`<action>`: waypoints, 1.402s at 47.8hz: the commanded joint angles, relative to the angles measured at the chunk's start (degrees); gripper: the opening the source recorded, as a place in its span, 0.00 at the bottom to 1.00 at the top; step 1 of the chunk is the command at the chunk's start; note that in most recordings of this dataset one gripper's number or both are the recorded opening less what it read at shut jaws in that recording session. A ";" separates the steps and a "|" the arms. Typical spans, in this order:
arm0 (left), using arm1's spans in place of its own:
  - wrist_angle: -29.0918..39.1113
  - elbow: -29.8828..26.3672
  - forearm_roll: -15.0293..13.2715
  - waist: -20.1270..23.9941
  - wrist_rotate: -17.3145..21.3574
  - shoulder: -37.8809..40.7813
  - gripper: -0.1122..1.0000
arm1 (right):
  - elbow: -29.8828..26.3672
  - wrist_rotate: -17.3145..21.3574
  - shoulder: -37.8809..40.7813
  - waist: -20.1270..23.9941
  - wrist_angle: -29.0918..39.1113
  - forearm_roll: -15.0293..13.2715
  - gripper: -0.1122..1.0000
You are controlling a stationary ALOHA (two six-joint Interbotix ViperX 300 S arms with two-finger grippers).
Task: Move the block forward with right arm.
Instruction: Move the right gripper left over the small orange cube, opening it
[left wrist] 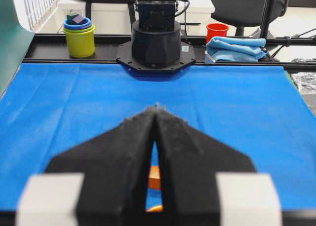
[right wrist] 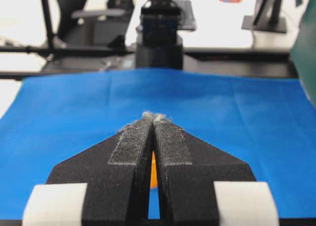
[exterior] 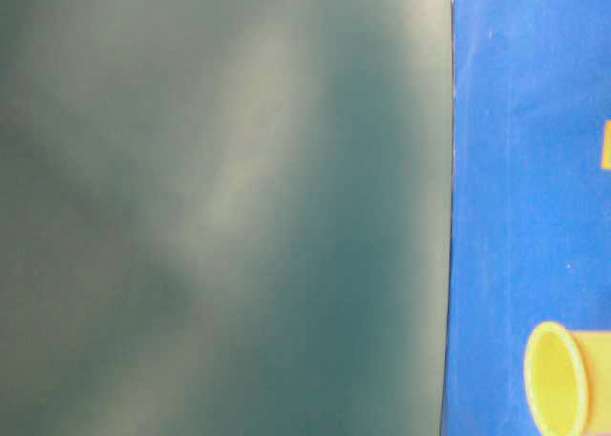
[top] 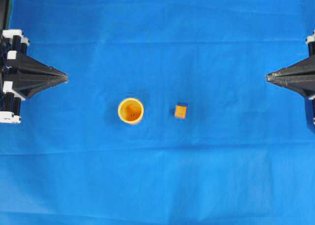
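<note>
From above, a blue cloth [top: 157,185] was seen spread over the whole table. The block [top: 180,111] was set near the middle, a little to the right. An orange cup [top: 131,110] stood upright beside it on the left, not touching it. Nothing lay between the block and the right gripper [top: 268,78], which was parked well apart at the right edge with its tips pressed together and nothing held. The left gripper [top: 65,78] was parked at the left edge, also pressed together and holding nothing.

From table level, most of the picture was filled by a blurry green board [exterior: 220,207]. Only a slice of the cup [exterior: 563,379] and a sliver of the block [exterior: 606,145] were seen at the right edge.

From the left wrist, the fingers [left wrist: 128,152] were seen meeting at the tips. A stack of cups [left wrist: 79,35], a red cup [left wrist: 217,31] and a folded blue towel [left wrist: 236,49] were set behind the table.

From the right wrist, the fuzzy fingers [right wrist: 170,144] were seen touching, with a bit of orange peeking through the gap.
</note>
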 commanded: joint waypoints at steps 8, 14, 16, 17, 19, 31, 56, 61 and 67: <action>4.66 -3.60 0.44 0.88 0.00 0.62 0.11 | -5.36 0.35 0.97 0.00 7.73 0.00 0.10; 6.06 -3.87 0.44 0.88 -0.09 0.62 0.11 | -10.37 0.35 2.64 -0.09 18.98 0.00 0.10; 6.15 -3.87 0.44 0.97 -0.09 0.62 0.11 | -11.78 0.35 3.34 -0.09 22.06 0.00 0.10; 6.15 -3.96 0.35 0.88 -0.09 0.62 0.11 | -12.48 0.44 3.69 -0.18 23.47 0.00 0.10; 6.24 -3.96 0.44 0.88 -0.09 0.62 0.11 | -13.80 0.53 4.48 -0.35 25.93 0.00 0.10; 6.42 -3.96 0.44 0.88 -0.09 0.62 0.11 | -18.72 3.43 10.11 -1.85 31.11 0.00 0.10; 6.42 -3.96 0.44 0.88 0.09 0.62 0.11 | -23.64 6.15 22.15 -1.85 31.38 0.00 0.39; 6.42 -3.96 0.44 0.88 0.09 0.62 0.11 | -24.96 6.15 25.58 -1.93 31.55 0.00 0.54; 6.24 -4.04 0.44 0.88 0.09 0.62 0.11 | -27.33 5.63 30.23 -1.93 32.78 0.00 0.55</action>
